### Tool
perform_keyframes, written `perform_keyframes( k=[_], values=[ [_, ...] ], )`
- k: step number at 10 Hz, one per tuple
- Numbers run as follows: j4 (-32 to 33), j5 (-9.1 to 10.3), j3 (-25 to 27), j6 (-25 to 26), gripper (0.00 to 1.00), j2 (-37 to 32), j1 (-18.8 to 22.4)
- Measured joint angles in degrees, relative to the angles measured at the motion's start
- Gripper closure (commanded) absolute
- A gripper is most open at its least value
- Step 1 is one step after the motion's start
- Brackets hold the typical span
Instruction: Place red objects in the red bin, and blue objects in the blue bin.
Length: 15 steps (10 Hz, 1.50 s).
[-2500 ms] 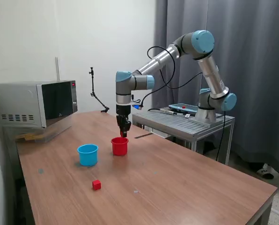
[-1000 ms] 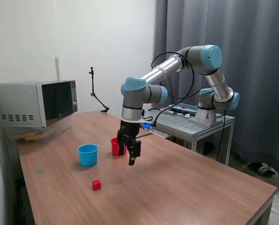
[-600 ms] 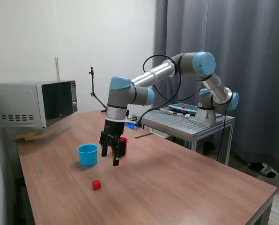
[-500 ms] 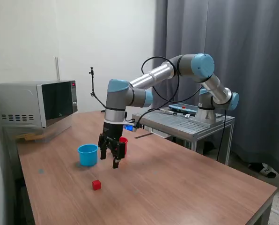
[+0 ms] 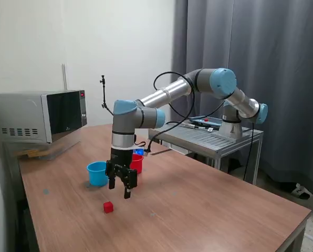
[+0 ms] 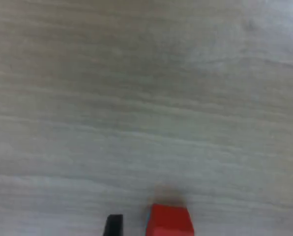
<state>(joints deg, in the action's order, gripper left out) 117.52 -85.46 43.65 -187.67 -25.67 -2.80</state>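
One small red cube (image 5: 108,207) lies on the wooden table, toward the front of the exterior view. My gripper (image 5: 120,189) hangs just above and behind it, fingers pointing down, open and holding nothing. In the wrist view the same red cube (image 6: 169,221) shows at the picture's edge, between the dark fingertips (image 6: 113,225) of the open gripper (image 6: 207,227) and closer to one of them. The light blue bin (image 5: 97,173) stands to the exterior view's left of the arm. Partly behind the wrist is the red bin (image 5: 137,163). No blue objects are in view, and the cups' bottoms are hidden.
A microwave (image 5: 38,115) sits at the table's far corner on the exterior view's left. A thin black stand (image 5: 106,105) rises at the back. A grey metal side table (image 5: 209,137) carries the arm's base. The table's front edge (image 5: 290,233) is on the exterior view's right.
The arm has swung from over the red bin toward the exterior view's left and lowered. The gripper now hangs near the red cube, which has not moved.
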Motion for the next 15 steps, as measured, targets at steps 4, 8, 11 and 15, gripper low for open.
perform_keyframes(
  k=[4, 8, 11, 15],
  values=[
    [1.56, 1.87, -2.46, -0.04, 0.00, 2.35, 0.12],
    [3.39, 2.64, -4.31, 3.58, 0.00, 3.93, 0.09],
    [3.52, -0.85, -4.38, 6.81, 0.00, 4.18, 0.02],
    [3.50, -1.88, -5.19, 7.89, 0.00, 4.31, -0.21]
  ],
)
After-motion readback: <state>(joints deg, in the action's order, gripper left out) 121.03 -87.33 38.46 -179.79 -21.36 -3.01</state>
